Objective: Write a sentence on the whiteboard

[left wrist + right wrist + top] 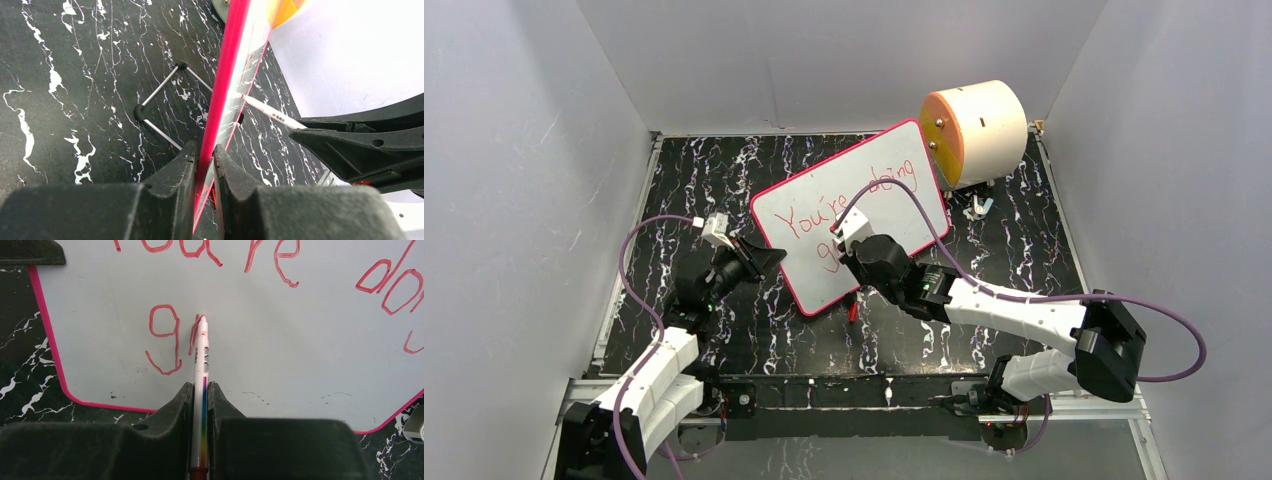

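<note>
**Marker tip on the whiteboard beside a lone "g"**

The whiteboard (pixel 806 272) stands on the dark marbled table (pixel 724 180), turned at an angle, with a cream cylinder (pixel 984 130) just beyond its far right corner. The sentence (pixel 809 220) runs in red across its face: "You're doing" on the top line, then a single "g" below with a short stroke beside it. The left gripper (pixel 205 150) is clenched on the whiteboard's pink left edge, one finger on each side. The right gripper (pixel 201 387) grasps a marker (pixel 202 355), whose tip touches the whiteboard just right of the "g". A bent wire stand (pixel 155 107) lies on the table behind the whiteboard.
</note>
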Action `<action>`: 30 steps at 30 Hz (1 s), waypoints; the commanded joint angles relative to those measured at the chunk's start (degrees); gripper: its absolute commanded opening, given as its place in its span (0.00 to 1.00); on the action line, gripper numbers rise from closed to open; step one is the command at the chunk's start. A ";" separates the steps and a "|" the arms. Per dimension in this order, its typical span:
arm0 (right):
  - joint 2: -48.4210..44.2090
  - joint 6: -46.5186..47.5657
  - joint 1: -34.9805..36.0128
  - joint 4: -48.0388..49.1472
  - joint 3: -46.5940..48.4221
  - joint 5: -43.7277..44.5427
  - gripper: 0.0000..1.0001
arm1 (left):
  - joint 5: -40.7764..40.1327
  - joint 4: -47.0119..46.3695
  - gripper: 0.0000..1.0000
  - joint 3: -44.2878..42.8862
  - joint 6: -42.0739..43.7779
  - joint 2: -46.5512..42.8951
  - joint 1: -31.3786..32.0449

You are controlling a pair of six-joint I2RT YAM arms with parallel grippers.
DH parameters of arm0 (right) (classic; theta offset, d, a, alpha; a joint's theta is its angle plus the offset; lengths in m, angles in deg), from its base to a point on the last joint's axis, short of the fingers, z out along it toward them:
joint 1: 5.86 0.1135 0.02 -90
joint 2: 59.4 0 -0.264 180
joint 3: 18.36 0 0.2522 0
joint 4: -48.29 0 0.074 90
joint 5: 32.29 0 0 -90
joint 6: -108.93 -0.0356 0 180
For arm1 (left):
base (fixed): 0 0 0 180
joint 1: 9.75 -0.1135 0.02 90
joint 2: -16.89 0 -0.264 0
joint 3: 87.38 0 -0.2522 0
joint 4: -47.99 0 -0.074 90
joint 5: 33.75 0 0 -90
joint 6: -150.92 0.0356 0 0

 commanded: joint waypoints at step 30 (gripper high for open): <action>-7.44 -0.01 -1.79 -0.99 -2.50 -1.14 0.00 | -1.43 3.23 0.00 -1.45 0.33 0.15 -0.25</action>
